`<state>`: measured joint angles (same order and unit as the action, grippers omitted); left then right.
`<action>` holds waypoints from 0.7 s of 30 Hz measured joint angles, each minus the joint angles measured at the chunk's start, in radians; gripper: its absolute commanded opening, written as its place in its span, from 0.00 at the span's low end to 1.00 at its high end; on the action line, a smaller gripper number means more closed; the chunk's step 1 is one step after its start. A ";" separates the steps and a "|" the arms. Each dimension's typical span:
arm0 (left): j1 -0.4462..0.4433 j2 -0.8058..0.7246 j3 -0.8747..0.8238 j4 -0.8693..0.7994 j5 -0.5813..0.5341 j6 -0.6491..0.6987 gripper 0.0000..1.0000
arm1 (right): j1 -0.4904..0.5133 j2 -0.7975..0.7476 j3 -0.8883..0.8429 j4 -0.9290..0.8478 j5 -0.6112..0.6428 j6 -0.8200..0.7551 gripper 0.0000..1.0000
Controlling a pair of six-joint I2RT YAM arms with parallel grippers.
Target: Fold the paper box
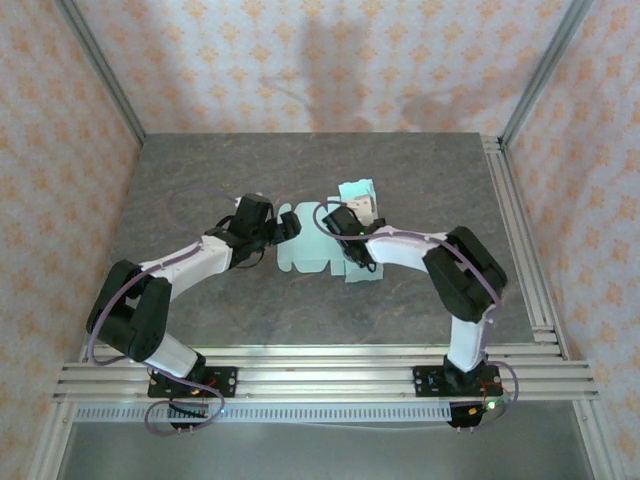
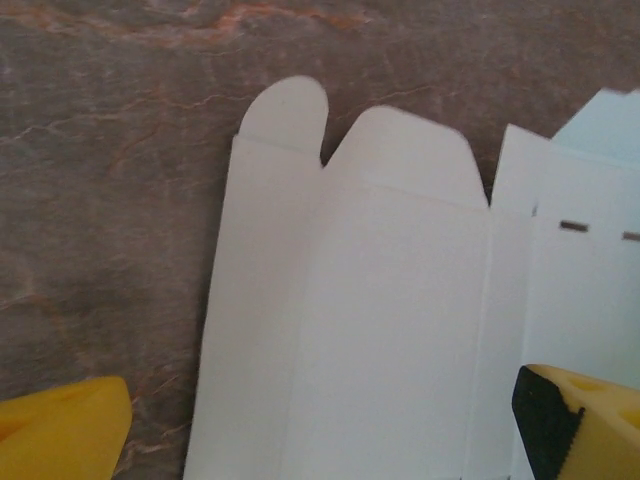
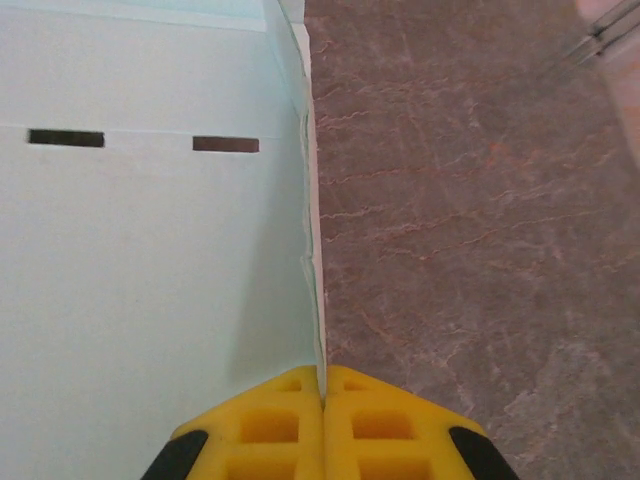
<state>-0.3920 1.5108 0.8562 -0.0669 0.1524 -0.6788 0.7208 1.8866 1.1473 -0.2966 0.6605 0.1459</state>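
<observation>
Mid-bench, between the two arms: box (image 1: pixel 303 256), a mint card cutout, mostly flat, rounded flaps toward the left arm, one panel stood up at the right side. Judged an early fold, with most creases not yet made.

To do this step well: hold the raised panel firm in the right fingers (image 3: pixel 270 425), pressed together on the thin card edge. Swing it over along the front-to-back crease rather than dragging the whole sheet. Pin the flat part first, since thin card looks likely to slide on so smooth a top. For that, lower the left fingers (image 2: pixel 62 425), spread wide and gripping nothing, onto the broad panel beneath them. Set them close to the crease, not out on the flaps (image 2: pixel 290 110). Press lightly, as card this thin seems likely to buckle under a hard push. Mind the two slots (image 3: pixel 66 138) on the crosswise crease, probably a weak spot and apt to tear if twisted. Move the right side slowly and keep the panel edge square to the crease.

Around it all: papered walls (image 1: pixel 300 60), pale orange pattern, on three sides, with metal posts (image 1: pixel 100 70) at the back corners. Below: bench (image 1: pixel 200 180), dark grey-brown stone look with pale veins, flat and level. Along the near edge and the right side: aluminium rails (image 1: pixel 320 370), with the arm bases bolted to the near ones.
</observation>
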 measured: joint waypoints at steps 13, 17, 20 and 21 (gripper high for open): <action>0.000 -0.024 -0.003 -0.015 -0.012 0.026 1.00 | -0.035 -0.014 -0.031 0.051 -0.192 0.016 0.00; 0.000 -0.024 -0.003 -0.021 -0.013 0.032 1.00 | -0.105 -0.102 -0.129 0.153 -0.412 -0.006 0.00; 0.000 -0.024 -0.003 -0.021 -0.013 0.034 1.00 | -0.142 -0.131 -0.159 0.193 -0.507 -0.023 0.08; 0.000 -0.024 -0.003 -0.021 -0.013 0.034 1.00 | -0.146 -0.137 -0.163 0.201 -0.526 -0.028 0.17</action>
<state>-0.3920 1.4864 0.8536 -0.0875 0.1398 -0.6453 0.5751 1.7496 0.9848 -0.0952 0.1349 0.1177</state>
